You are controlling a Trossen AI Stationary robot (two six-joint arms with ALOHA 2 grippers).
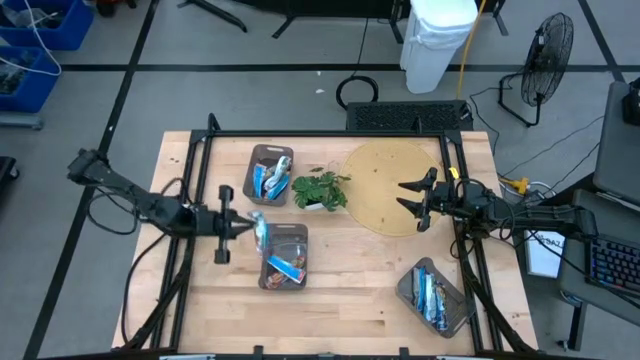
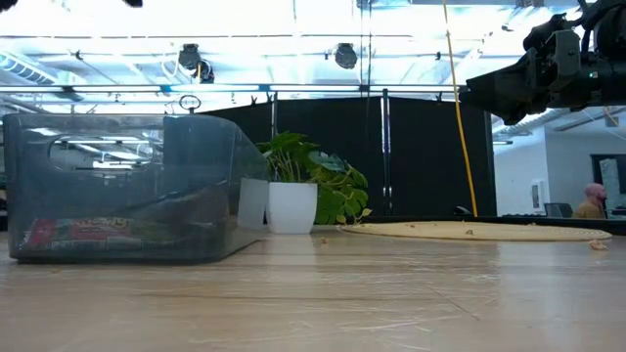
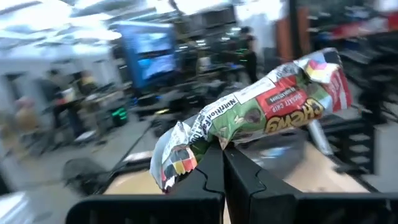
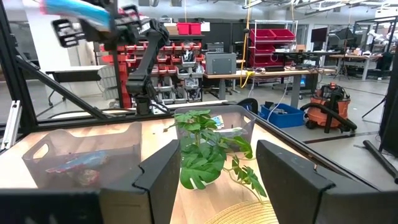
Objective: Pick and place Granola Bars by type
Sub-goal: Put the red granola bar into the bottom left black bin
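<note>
Both arms are dark, slim and jointed, with black cables looping along their links. The left gripper (image 1: pixel 243 226) has flat, matte black fingers (image 3: pixel 249 180); the right gripper (image 1: pixel 412 198) carries broad, angular black fingers (image 4: pixel 292 177).

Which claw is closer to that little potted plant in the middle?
Right, narrowly. The right claw, open, hovers over the round mat beside the plant; the left claw holds a bar above the middle tray.
</note>
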